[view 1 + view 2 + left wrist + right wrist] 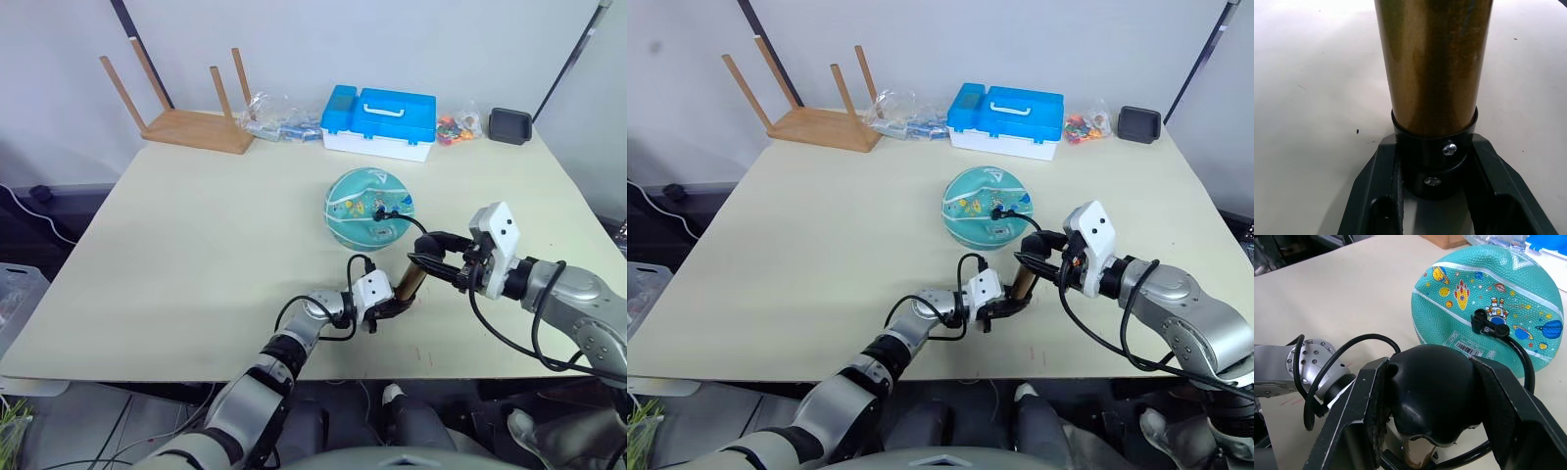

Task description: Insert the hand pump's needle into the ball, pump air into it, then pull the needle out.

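Observation:
The teal ball (369, 207) with cartoon prints rests mid-table. The needle's black fitting (1488, 323) is seated in the ball, and the thin black hose (1520, 357) curves back from it toward the pump. The bronze-gold hand pump (409, 283) lies tilted just in front of the ball. My left gripper (392, 306) is shut on the pump's black lower end cap (1435, 161). My right gripper (437, 262) is shut on the black T-handle (1436, 391) at the pump's upper end.
A blue and white case (380, 120) stands at the back of the table, with plastic bags (274, 119) beside it and an overturned wooden stool (186, 108) at the back left. A small black box (510, 125) sits back right. The table's front edge (196, 377) is close.

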